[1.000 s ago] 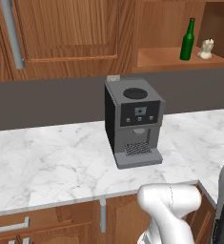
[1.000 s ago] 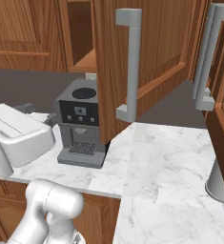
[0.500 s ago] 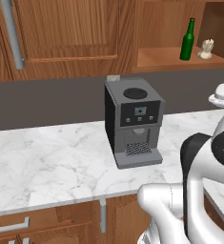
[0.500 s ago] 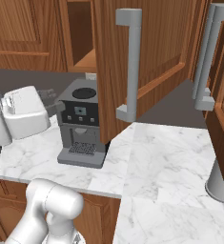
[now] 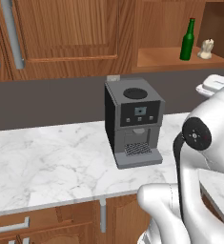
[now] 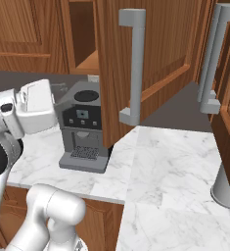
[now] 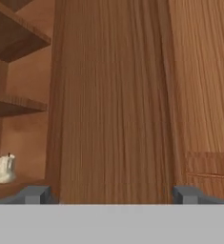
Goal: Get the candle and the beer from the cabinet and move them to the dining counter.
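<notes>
So what's changed over the last second: your arm has swung up hard. In the left base view it was just a white lump at the bottom right a second ago; now the big white joint fills the right side of the frame, up past the marble worktop (image 5: 46,157) and level with the coffee machine (image 5: 132,121) in the middle. Nothing else in that view has shifted, so the base hasn't driven, it's all arm.

Going left to right up top in that view: closed cabinet (image 5: 66,33) doors on the left, then the open shelf at the upper right with the beer (image 5: 188,40) standing upright and the candle (image 5: 206,49) just beside it, to the right. Both untouched.

In the hand view the candle (image 7: 4,169) sits at the lower left on the shelf, while most of the frame is wood panel. The gripper (image 7: 111,195) has its fingertips spread as wide as they go, with nothing between them.

My read: you're in the reach phase, nothing grabbed yet, and the hand is aimed too far off to the side of the candle. You'll probably need to swing toward the lower left of the hand view before closing in.
</notes>
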### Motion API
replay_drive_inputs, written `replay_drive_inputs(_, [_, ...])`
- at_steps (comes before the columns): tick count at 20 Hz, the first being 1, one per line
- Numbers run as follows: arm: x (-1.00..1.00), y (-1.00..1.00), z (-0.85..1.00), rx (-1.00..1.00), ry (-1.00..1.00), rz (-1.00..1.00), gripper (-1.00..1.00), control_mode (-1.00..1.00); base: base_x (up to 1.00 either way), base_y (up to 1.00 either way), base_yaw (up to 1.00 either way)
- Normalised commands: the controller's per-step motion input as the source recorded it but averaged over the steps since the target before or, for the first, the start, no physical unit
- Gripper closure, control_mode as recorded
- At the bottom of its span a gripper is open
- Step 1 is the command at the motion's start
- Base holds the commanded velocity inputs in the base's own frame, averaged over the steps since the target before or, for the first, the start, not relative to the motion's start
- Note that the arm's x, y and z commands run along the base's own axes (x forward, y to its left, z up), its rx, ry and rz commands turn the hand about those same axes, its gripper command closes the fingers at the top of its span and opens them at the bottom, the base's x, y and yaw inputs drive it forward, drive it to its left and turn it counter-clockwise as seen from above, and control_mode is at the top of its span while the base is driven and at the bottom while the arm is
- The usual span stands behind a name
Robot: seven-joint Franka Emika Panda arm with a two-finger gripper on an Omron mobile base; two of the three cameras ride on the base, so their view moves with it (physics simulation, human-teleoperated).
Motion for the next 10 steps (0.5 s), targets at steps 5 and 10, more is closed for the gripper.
replay_drive_inputs(5, [0.2, -0.25, 0.0, 0.0, -0.04, -0.03, -1.0, -1.0, 0.0, 0.0, 0.0])
replay_drive_inputs(10, [0.07, -0.3, 0.0, 0.01, 0.0, -0.21, -1.0, -1.0, 0.0, 0.0, 0.0])
